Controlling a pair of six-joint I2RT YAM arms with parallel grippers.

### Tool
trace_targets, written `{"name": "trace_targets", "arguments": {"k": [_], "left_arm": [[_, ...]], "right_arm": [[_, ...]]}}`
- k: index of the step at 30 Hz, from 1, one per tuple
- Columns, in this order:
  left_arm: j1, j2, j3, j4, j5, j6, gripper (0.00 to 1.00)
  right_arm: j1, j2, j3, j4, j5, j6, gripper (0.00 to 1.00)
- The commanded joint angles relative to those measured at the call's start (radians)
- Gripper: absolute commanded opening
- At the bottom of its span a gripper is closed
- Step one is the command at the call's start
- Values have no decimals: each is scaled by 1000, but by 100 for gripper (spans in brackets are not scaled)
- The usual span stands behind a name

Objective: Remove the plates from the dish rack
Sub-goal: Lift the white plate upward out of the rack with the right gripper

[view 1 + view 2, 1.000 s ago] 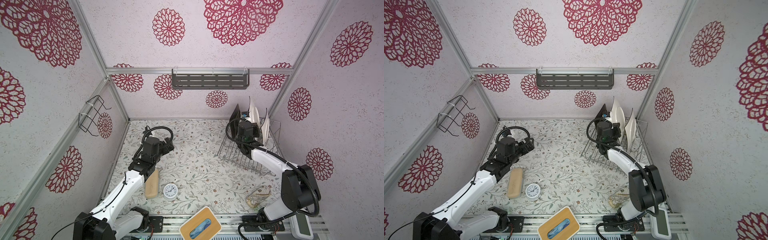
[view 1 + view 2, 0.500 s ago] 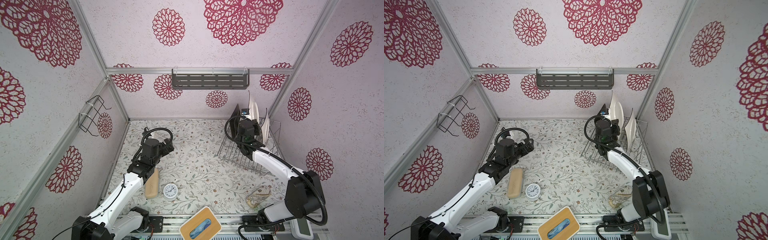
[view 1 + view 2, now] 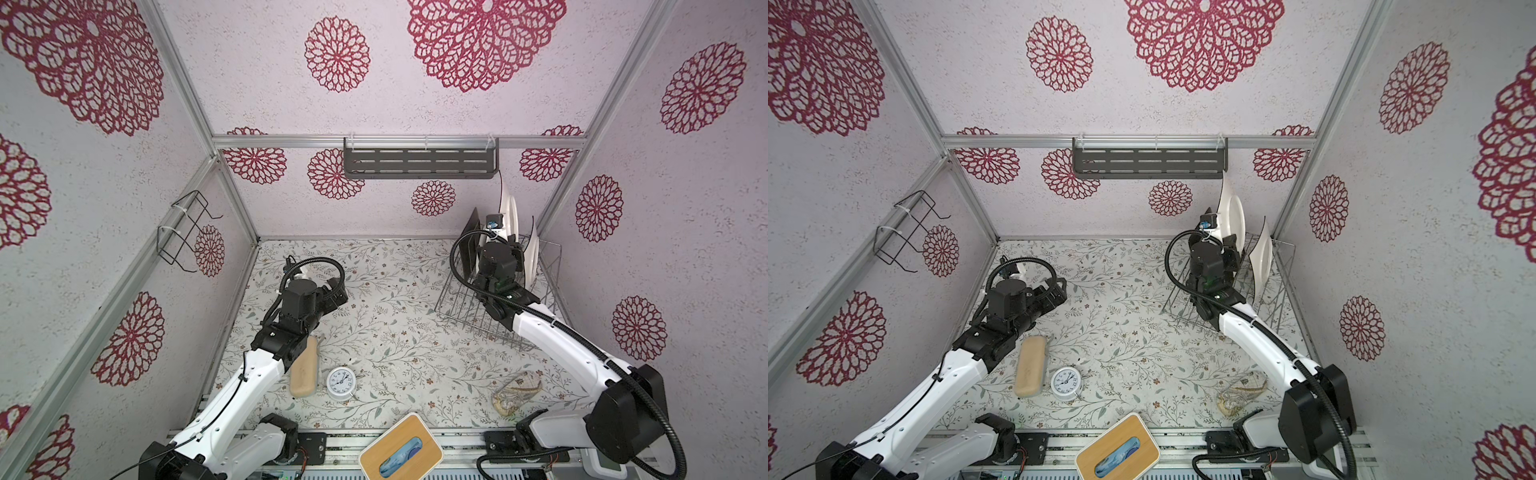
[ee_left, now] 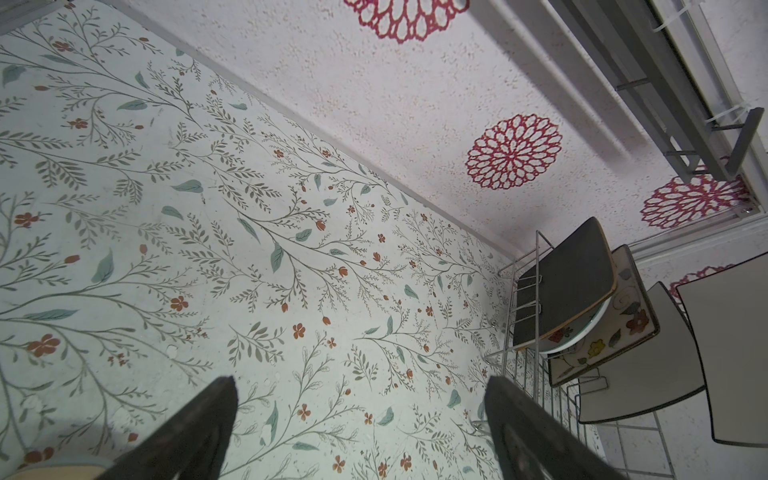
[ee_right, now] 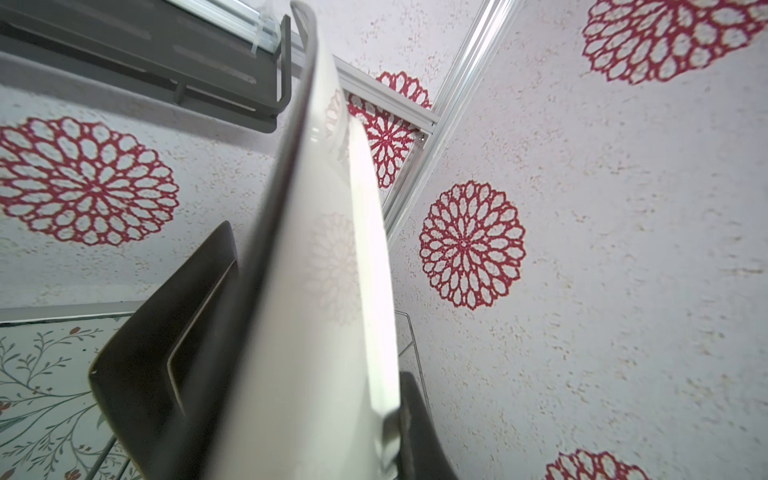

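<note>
Seen from above, a table [image 3: 395,345] covered in leafy flowered cloth sits between pale walls printed with red rosettes. At its far right corner stands a silver wire dish rack [image 3: 465,309], visible in both top views. The right gripper [image 5: 316,307] is clamped tight on the edge of a white plate [image 3: 1232,210] with pointed corners, one finger on each face. The plate stands on edge, raised above the rack, and in the top views its top corner overlaps the right end of a dark grey shelf [image 3: 419,164] on the back wall. A second white plate [image 3: 1262,253] stands upright in the rack, just right of the raised one. At the rack's left end, the left wrist view shows a dark plate [image 4: 565,282] upright among the prongs. Just behind it is a round white plate [image 4: 575,338], then a squarish plate [image 4: 623,316] with a dark rim and painted flowers. The left gripper [image 4: 361,380] hovers over bare cloth on the left of the table, well apart from the rack, jaws spread wide and holding nothing. Near the front, a tan oblong case [image 3: 304,370] lies beside a small white alarm clock [image 3: 341,383]. A box with a wooden lid [image 3: 401,449] sits at the front edge, and a crumpled clear bag [image 3: 515,399] lies front right. A black wire basket [image 3: 183,232] hangs on the left wall.
</note>
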Motion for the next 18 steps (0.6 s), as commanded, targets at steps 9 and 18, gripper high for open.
{"name": "trace_targets", "arguments": {"k": [9,18], "left_arm": [[-10,-5,6,48,158,-85,97],[-11,0,1,117,210,-147,97]], "right_arm": [[81,-246,158,-171,-85,293,0],[82,-344,127,-277,-231,514,0]]}}
